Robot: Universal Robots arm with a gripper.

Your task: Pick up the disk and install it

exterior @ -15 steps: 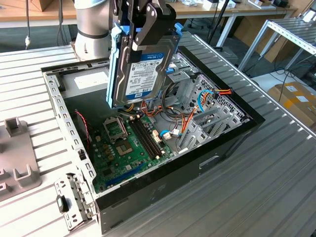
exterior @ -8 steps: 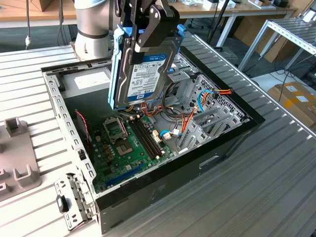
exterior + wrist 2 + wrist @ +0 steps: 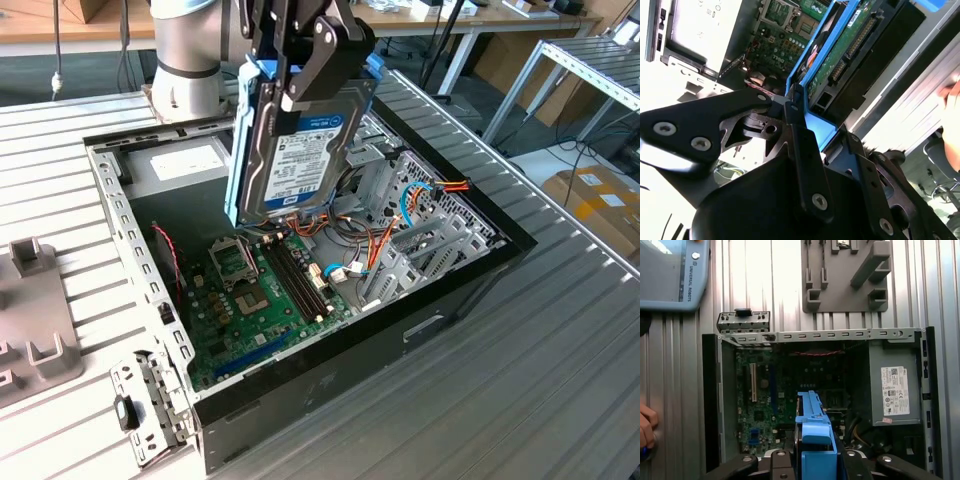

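Observation:
The disk [image 3: 300,135], a dark hard drive in bright blue rails, hangs upright above the open computer case [image 3: 470,290], over the motherboard [image 3: 260,290]. My gripper [image 3: 302,70] is shut on its upper end. In the second wrist view the disk's green circuit side [image 3: 845,45] and blue rail run away from the gripper [image 3: 802,125], whose black fingers [image 3: 795,107] clamp the blue frame. In the first wrist view the disk's blue tab end [image 3: 812,437] juts out over the case interior.
A metal drive cage with orange and blue cables [image 3: 405,235] fills the case's side on the exterior view's right. The power supply [image 3: 895,385] sits in one corner. A grey fixture [image 3: 40,335] and a teach pendant [image 3: 670,270] lie on the ribbed table. A person's hand [image 3: 646,432] rests nearby.

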